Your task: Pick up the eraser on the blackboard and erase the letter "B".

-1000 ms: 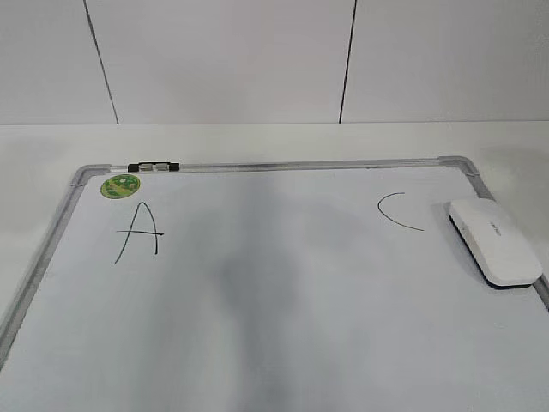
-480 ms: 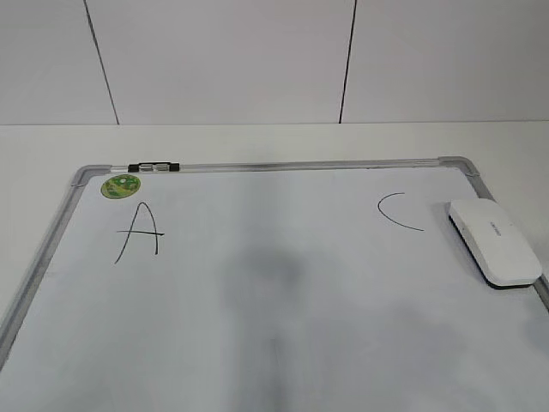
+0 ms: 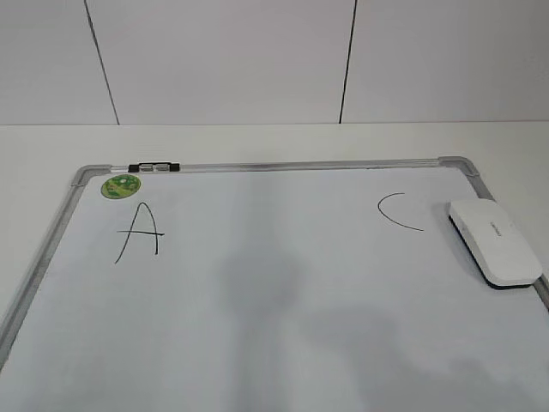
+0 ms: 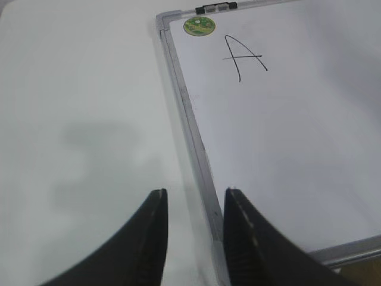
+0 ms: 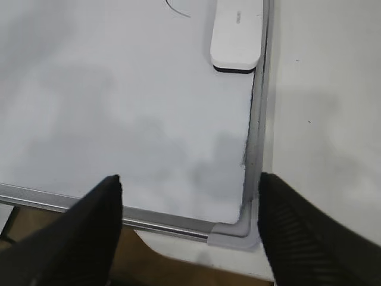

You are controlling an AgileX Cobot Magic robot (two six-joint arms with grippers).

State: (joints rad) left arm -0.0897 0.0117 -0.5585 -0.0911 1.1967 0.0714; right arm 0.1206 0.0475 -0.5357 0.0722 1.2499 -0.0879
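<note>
Fig.: eraser (image 3: 495, 241) lay flat at the right edge of the blackboard (image 3: 257, 326) on the bench (image 3: 257, 142), beside "C" (image 3: 399, 210); no "B" visible btwn "A" (image 3: 139, 232) and "C", so the erasing appeared done. Right pincer (image 5: 187, 223) spread wide & empty, left pincer (image 4: 193, 238) narrowly parted & empty over the board's left frame. Risk, judged: any further pass w/ the eraser could smear "C", it being so near; no containers in view.

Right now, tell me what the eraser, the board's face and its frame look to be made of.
The eraser: smooth white hard plastic, probably, with a faint sheen; a thin dark layer underneath that looks like felt.
The blackboard face: glossy white dry-erase coating, judging by the soft shadows and reflections on it.
The frame: grey brushed metal, likely aluminium; the corner piece looks like duller moulded plastic.
</note>
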